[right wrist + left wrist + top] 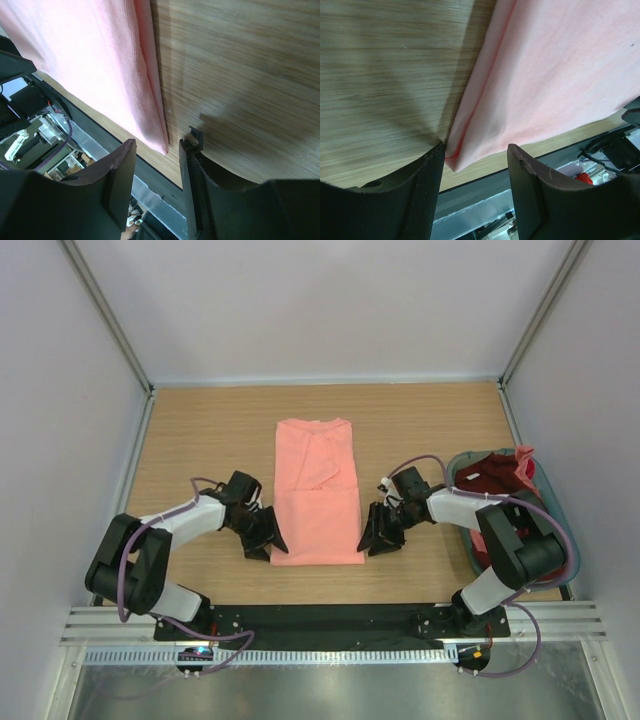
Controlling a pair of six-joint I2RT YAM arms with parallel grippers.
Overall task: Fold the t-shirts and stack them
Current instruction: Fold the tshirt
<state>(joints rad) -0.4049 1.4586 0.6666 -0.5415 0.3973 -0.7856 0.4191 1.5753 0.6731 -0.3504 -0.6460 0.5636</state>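
Shirt status: pink shirt (318,490) lies flat at the middle of the table (210,440), folded lengthwise into a tall narrow rectangle. The collar end points to the table's far edge and the hem is folded up to the shirt's middle. The cloth is plain salmon with no print. One sleeve or side panel is turned in over the front, leaving a slanted crease in the upper half. The long sides are straight, and the layers show as a doubled edge in both wrist views. Left claw (268,540) sits low at the near-left corner of the shirt. In the left wrist view the claw (476,150) is released, jaws apart, with the corner of the shirt (560,75) between them and close against the left finger. Right claw (378,538) mirrors it at the near-right corner. In the right wrist view the claw (157,145) is also spread, with the pointed corner of the shirt (90,60) lying in the gap on the table surface, not pinched. Basket (560,530) stands at the table's right edge. It holds a crumpled maroon shirt (490,472), with another pink shirt (524,462) bunched at its far corner.
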